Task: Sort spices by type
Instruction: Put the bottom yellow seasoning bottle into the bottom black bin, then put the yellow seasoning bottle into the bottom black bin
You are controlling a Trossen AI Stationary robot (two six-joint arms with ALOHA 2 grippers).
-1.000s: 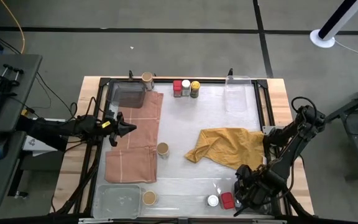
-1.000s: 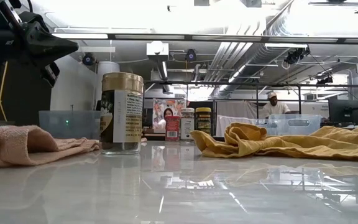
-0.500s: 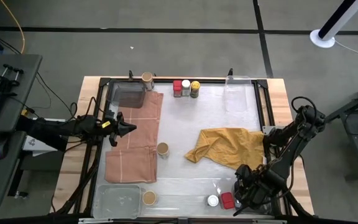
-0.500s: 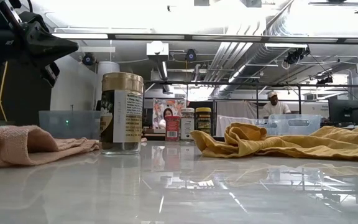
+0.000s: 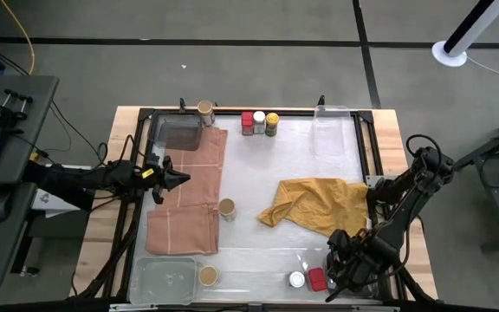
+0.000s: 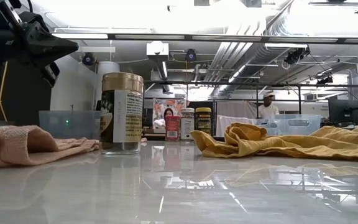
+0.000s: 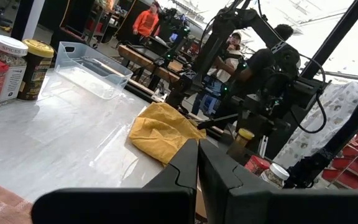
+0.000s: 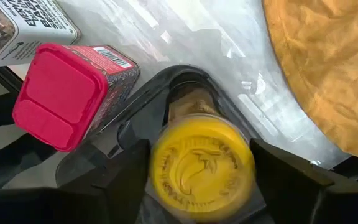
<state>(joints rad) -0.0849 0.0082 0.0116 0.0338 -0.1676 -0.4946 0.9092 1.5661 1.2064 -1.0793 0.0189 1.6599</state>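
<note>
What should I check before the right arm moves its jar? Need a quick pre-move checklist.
1. Right gripper part open around the yellow-lidded cylindrical spice jar: ok, fingers on both sides.
2. Clearance from the red square-lidded spice jar: not ok, it stands right beside the gripper.
3. Crumpled mustard-yellow cloth out of the way: cannot tell, it lies close by.
4. Yellow-lidded jar in the far row upright, if that is the target: ok.
5. Left gripper clear: ok, shut and empty over the folded pink cloth.
</note>
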